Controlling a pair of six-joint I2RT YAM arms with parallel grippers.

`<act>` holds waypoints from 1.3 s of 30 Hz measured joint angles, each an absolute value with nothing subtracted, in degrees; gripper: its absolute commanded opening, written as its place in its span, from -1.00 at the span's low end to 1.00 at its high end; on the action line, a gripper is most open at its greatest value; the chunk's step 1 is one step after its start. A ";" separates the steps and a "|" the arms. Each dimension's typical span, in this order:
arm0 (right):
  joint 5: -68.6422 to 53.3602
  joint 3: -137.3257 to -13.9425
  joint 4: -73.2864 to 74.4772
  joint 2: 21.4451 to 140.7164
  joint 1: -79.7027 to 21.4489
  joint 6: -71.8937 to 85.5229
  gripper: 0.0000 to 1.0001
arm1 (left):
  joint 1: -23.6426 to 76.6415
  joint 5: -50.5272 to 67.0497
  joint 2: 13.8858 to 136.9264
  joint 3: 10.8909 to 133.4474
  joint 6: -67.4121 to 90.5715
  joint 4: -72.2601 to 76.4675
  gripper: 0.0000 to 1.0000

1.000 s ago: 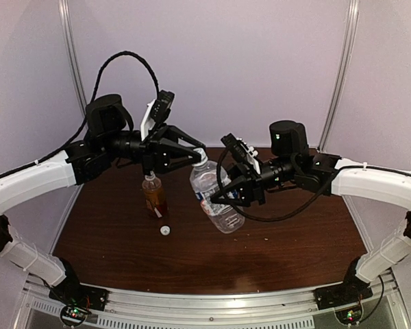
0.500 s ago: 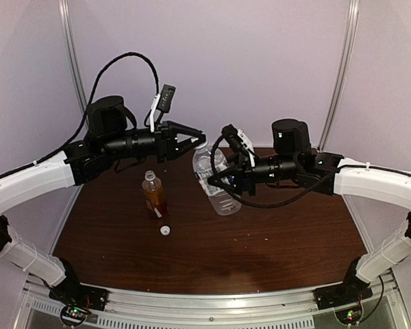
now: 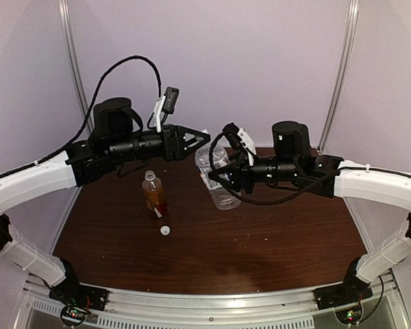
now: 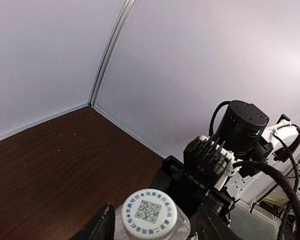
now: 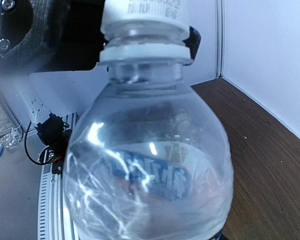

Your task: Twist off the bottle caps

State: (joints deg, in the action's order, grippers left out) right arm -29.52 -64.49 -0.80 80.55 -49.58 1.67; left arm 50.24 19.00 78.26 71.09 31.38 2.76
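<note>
Tilt has gone from the clear bottle (image 3: 222,199), which the right end effector (image 3: 220,179) clamps at frame centre, and the left end effector (image 3: 204,135) has widened astride its white cap (image 4: 149,214), not yet visibly pinching, so twisting looks next.

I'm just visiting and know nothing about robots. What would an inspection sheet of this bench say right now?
Surface: dark brown wooden table, no spills seen.
Job's things: amber-brown plastic bottle upright, seemingly uncapped; small white screw cap loose in front of it; clear plastic bottle with blue-white label, printed white cap still on.
Clutter: nothing seen.
Grippers: right gripper clamps the clear bottle; left gripper flanks its cap, contact unclear.
Cables: black cable loops above the left arm; second black cable sags under the right arm.
Surroundings: pale walls, metal corner posts.
</note>
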 measured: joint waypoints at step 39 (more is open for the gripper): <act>-63.20 -66.28 -1.52 84.23 -50.19 0.91 -0.20 | 45.78 56.99 75.77 68.79 14.44 7.14 0.32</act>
